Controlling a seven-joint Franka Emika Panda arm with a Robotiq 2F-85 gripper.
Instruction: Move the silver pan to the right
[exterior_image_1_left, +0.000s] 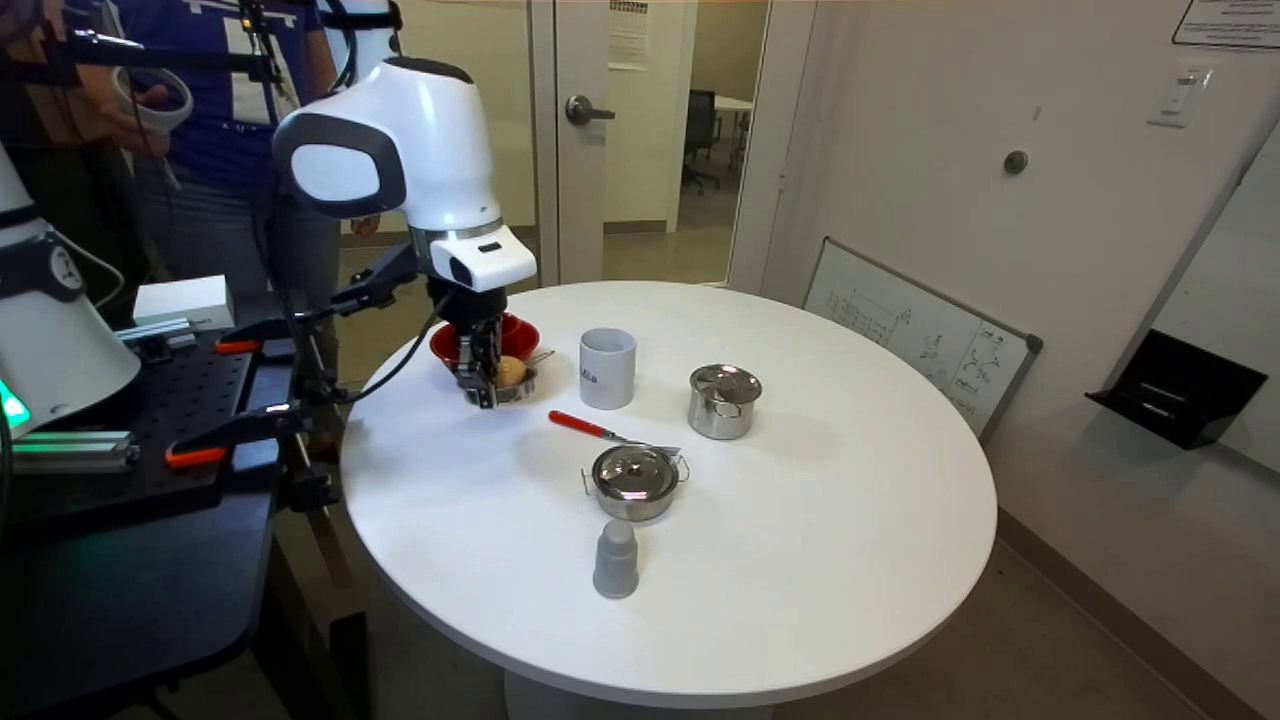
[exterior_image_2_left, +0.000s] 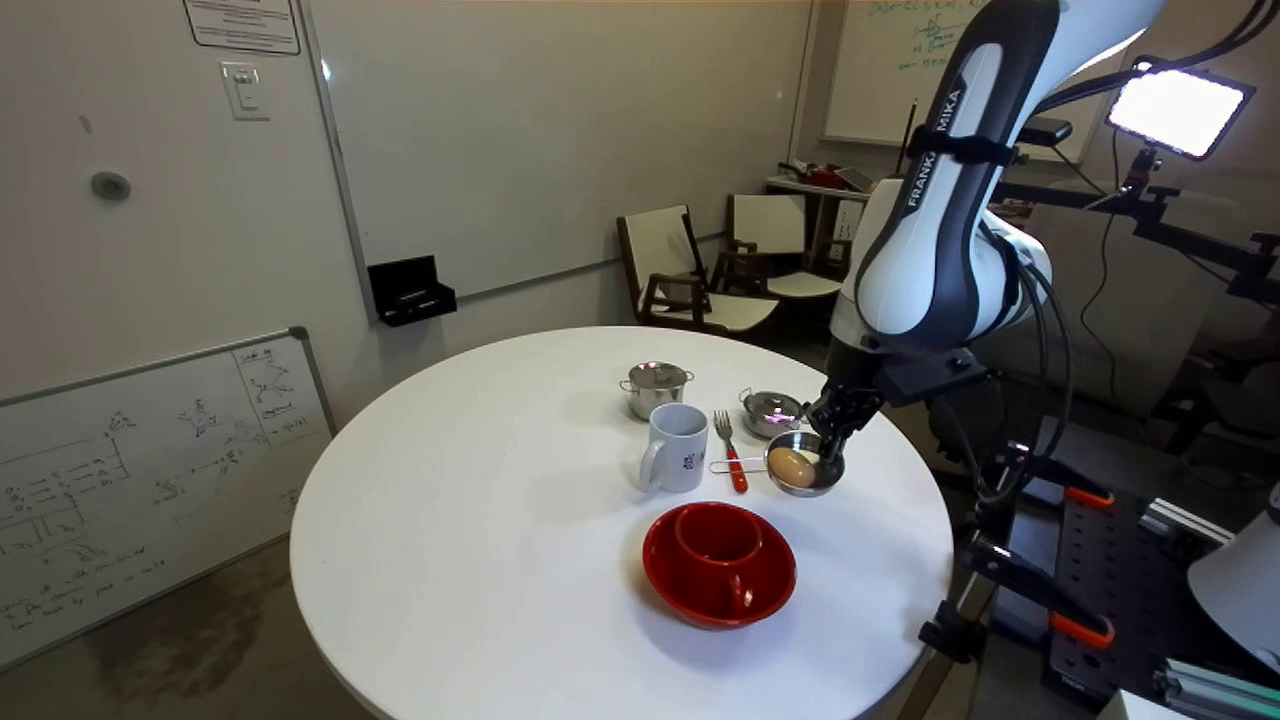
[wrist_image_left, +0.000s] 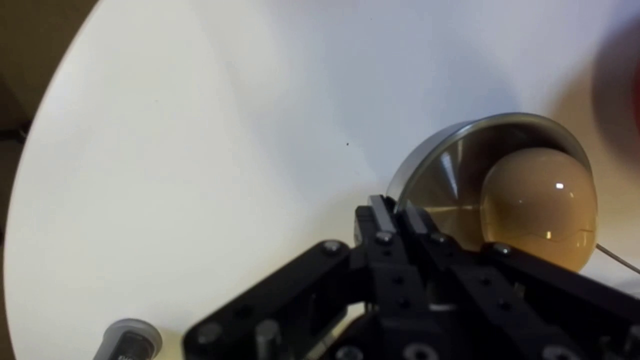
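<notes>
The silver pan (exterior_image_1_left: 518, 388) is small and shallow, with a rounded orange-brown thing like an egg inside. It shows in both exterior views (exterior_image_2_left: 818, 482), its thin wire handle crossing the fork's red handle in view. In the wrist view the pan (wrist_image_left: 445, 172) lies to the right of the fingertips. My gripper (wrist_image_left: 395, 206) is shut on the pan's rim, one finger inside and one outside. The gripper also shows in both exterior views (exterior_image_1_left: 485, 398) (exterior_image_2_left: 828, 455). The pan is lifted clear of the table.
A red bowl (exterior_image_2_left: 665, 575) holding a red mug (exterior_image_2_left: 720, 545) is near the pan. A white mug (exterior_image_1_left: 607, 370), a fork (exterior_image_1_left: 585, 427), a lidded pot (exterior_image_1_left: 723, 415), a lower lidded pot (exterior_image_1_left: 635, 495) and a grey bottle (exterior_image_1_left: 616, 570) stand on the round table (exterior_image_1_left: 820, 560).
</notes>
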